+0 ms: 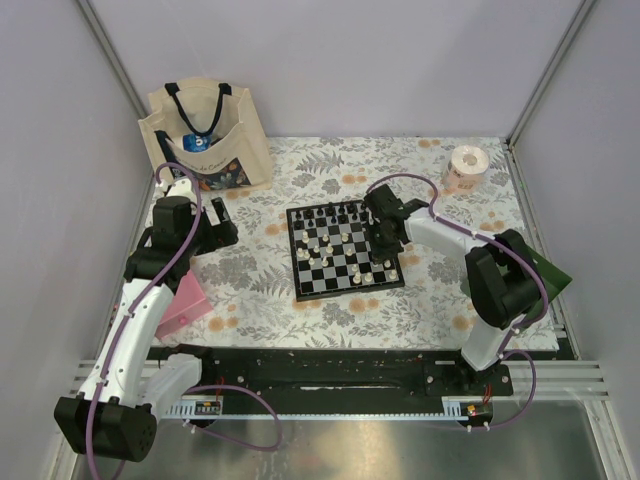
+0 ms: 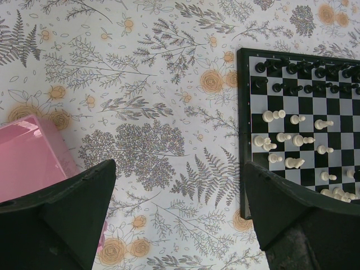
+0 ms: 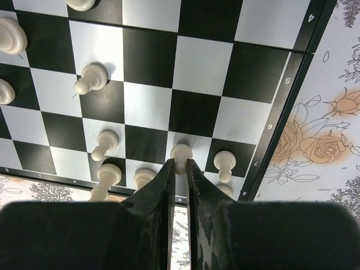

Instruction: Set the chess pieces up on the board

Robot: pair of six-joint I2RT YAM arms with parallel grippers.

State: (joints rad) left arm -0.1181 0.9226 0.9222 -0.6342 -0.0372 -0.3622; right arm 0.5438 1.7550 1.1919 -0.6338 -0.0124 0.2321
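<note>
Plastic this tiny looks light, stiff and slick, so the right gripper (image 3: pixel 180 163), bottom centre, pinches a cream chess piece (image 3: pixel 181 151) beneath its head, while the left gripper (image 2: pixel 180 169) gapes empty.

Plain pale grey-lilac panel walls (image 1: pixel 350 60) enclose 3 sides of a worktop (image 1: pixel 262 292) spread with a white cloth of grey ferns and orange roses; 2 slanting aluminium posts (image 1: pixel 108 50) mark the far corners, under soft, even light.
</note>
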